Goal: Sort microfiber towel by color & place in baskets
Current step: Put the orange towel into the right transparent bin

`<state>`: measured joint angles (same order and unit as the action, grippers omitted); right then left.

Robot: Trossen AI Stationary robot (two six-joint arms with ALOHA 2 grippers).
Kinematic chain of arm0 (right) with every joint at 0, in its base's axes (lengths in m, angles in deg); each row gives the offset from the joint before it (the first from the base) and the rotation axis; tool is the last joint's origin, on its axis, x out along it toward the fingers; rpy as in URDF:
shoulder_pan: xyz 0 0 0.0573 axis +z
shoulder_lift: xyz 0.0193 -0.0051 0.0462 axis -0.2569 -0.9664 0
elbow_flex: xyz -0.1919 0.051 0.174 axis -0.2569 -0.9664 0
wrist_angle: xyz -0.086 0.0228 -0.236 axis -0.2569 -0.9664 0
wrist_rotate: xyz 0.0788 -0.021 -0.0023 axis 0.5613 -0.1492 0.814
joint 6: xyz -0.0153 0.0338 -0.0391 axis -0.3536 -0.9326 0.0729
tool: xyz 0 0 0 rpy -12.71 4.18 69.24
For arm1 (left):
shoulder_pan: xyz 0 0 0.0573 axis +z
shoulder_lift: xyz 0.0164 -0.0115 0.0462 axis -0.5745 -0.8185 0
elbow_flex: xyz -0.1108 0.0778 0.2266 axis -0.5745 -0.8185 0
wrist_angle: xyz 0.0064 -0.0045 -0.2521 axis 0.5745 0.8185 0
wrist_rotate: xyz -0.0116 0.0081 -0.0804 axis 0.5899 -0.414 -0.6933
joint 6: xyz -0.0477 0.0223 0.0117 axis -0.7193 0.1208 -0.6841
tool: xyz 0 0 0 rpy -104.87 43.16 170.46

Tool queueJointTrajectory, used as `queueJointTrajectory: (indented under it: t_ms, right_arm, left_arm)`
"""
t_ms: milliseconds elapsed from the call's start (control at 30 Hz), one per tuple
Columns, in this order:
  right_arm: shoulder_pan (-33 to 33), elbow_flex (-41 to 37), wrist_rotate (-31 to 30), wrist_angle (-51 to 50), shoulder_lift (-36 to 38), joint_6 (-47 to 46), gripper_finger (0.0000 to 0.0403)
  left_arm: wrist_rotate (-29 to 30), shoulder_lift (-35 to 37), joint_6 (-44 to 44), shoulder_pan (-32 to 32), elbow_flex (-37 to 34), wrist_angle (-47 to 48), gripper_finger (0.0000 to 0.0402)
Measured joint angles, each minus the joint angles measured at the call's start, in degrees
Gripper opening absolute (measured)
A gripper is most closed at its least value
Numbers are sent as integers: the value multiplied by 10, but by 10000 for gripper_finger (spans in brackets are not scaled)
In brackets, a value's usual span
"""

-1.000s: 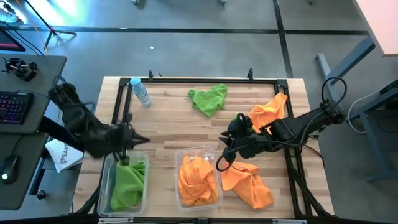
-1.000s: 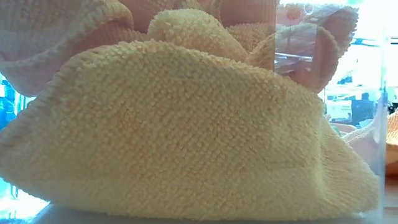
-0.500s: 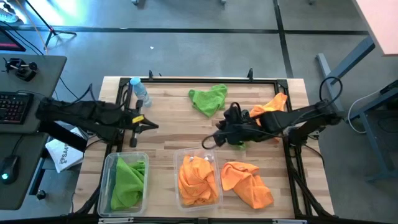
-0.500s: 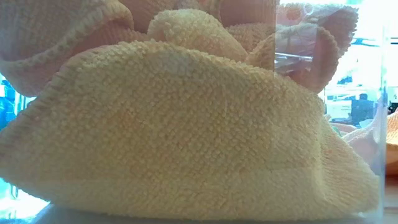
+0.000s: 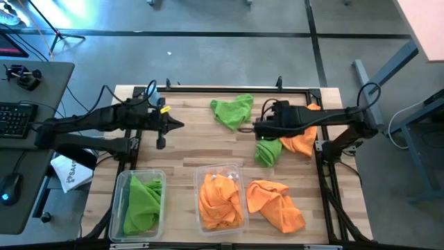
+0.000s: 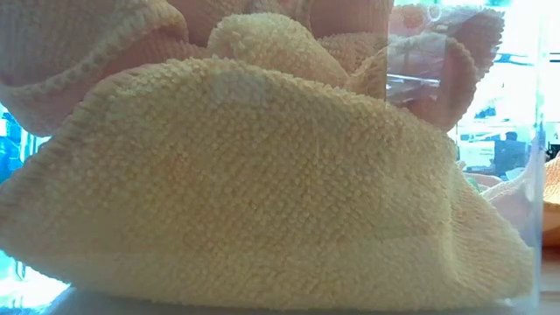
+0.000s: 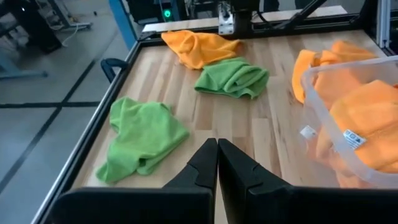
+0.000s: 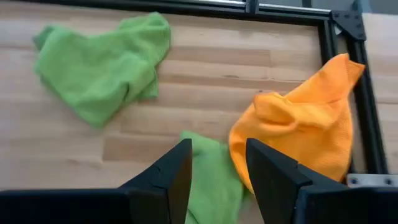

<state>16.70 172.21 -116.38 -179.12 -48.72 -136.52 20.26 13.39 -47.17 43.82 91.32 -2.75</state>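
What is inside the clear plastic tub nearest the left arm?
The left clear plastic tub holds a crumpled bright green cloth. The folds hide how many cloths it contains and whether anything lies beneath.

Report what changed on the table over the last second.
The left gripper, shut, moved from the green tub toward the table's far side. The right gripper swung away from the orange tub toward the far side; its jaws opened, and a green towel now lies beneath it. Both tubs and other towels stayed put.
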Motion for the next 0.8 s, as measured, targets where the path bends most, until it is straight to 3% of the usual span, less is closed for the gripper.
queueJointTrajectory:
  t_ms: [200, 333, 467, 800]
  right_arm:
    - [-62, -113, 20, 35, 31, 1, 156]
    - [-86, -231, 39, 119, 75, 4, 156]
    - [-109, -324, 12, 207, 127, -29, 156]
    - [-196, -480, 54, 373, 191, 17, 156]
  left_arm:
    - [-1, -19, -6, 10, 0, 1, 0]
    - [-1, -28, -36, 11, 0, 1, 0]
    - [1, -36, -39, 11, 0, 0, 0]
    - [46, -69, -92, 10, 0, -19, 0]
